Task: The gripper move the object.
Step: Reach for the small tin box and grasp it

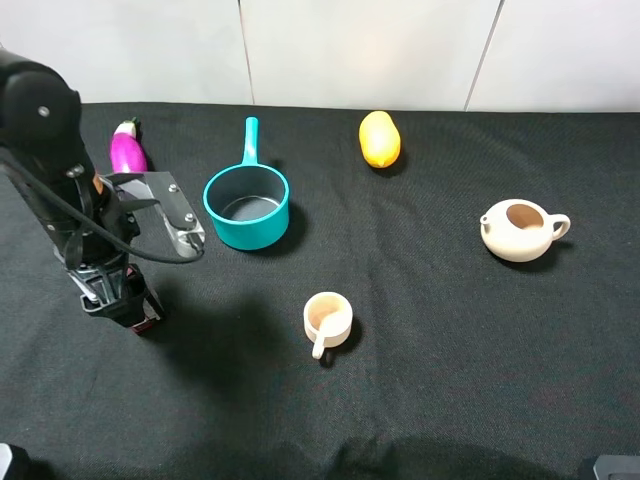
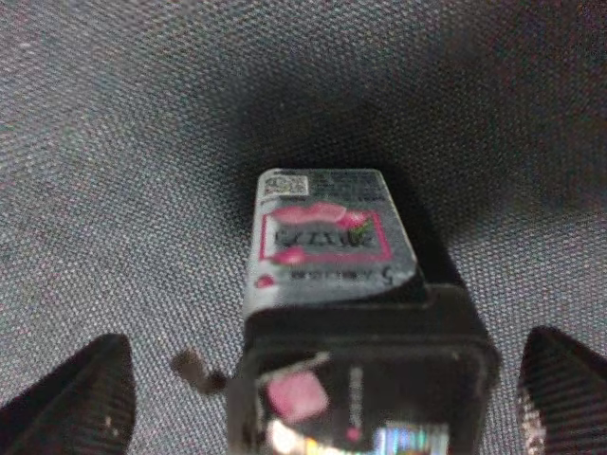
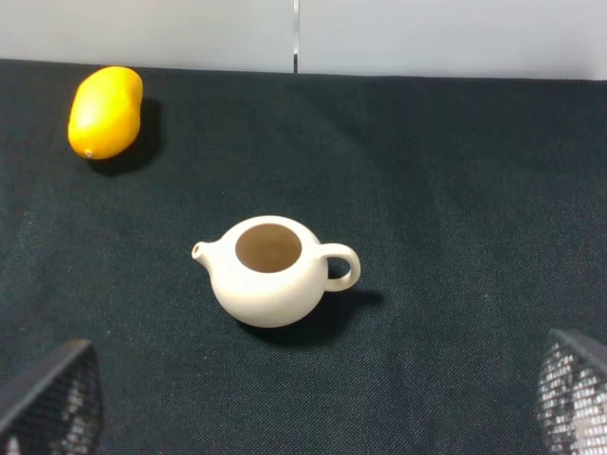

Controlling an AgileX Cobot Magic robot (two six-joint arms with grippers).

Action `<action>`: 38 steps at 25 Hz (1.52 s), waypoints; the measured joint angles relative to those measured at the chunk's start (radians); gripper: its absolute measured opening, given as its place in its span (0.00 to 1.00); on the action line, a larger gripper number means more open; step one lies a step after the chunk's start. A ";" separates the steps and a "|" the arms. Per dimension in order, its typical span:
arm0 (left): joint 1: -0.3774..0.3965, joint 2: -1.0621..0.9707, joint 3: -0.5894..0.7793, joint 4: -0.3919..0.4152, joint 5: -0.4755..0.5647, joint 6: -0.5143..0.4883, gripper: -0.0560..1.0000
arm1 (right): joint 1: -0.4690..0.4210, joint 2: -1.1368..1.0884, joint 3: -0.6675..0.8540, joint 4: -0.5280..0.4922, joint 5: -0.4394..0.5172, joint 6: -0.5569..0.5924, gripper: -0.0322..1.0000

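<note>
At lower left, straddled glossy, boxy dark red-and-black carton [image 2: 327, 246] on woven black cloth [image 2: 95, 142], jaws of ribbed black gripper [image 2: 327, 346] apart.

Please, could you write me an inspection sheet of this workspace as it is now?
Surface: black cloth, no spills seen.
Job's things: carton on the cloth, below the left gripper, not gripped.
Clutter: eggplant, blue pan, yellow fruit, teapot, cup, all apart from each other.
Grippers: left gripper open around the carton; right gripper open, holding nothing, facing the teapot.
Cables: black cable loops beside the left gripper.
Surroundings: white wall panels behind the table.
</note>
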 joint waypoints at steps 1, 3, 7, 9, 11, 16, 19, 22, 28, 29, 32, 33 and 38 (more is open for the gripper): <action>0.000 0.012 0.000 0.000 -0.005 0.000 0.87 | 0.000 0.000 0.000 0.000 0.000 0.000 0.70; 0.000 0.032 0.000 0.000 -0.014 0.000 0.87 | 0.000 0.000 0.000 0.000 0.000 0.000 0.70; 0.000 0.067 -0.001 0.000 -0.032 0.004 0.87 | 0.000 0.000 0.000 0.000 0.000 0.000 0.70; 0.000 0.080 -0.001 0.000 -0.040 0.005 0.87 | 0.000 0.000 0.000 0.000 0.000 0.000 0.70; 0.000 0.090 -0.001 0.000 -0.047 0.009 0.87 | 0.000 0.000 0.000 0.000 0.000 0.000 0.70; 0.000 0.125 -0.001 0.000 -0.058 0.023 0.87 | 0.000 0.000 0.000 0.000 0.000 0.000 0.70; 0.000 0.144 -0.001 0.000 -0.059 0.026 0.86 | 0.000 0.000 0.000 0.000 0.000 0.000 0.70; 0.000 0.156 -0.002 0.000 -0.062 0.026 0.84 | 0.000 0.000 0.000 0.000 0.000 0.000 0.70; 0.000 0.156 -0.002 0.000 -0.070 0.026 0.74 | 0.000 0.000 0.000 0.000 0.000 0.000 0.70; 0.000 0.156 -0.002 0.000 -0.071 0.026 0.71 | 0.000 0.000 0.000 0.000 0.000 0.000 0.70; 0.000 0.156 -0.002 0.000 -0.078 0.026 0.60 | 0.000 0.000 0.000 0.000 0.000 0.000 0.70; 0.000 0.156 -0.002 0.000 -0.079 0.026 0.58 | 0.000 0.000 0.000 0.000 0.000 0.000 0.70; 0.000 0.156 -0.002 0.000 -0.081 0.026 0.55 | 0.000 0.000 0.000 0.000 0.000 0.000 0.70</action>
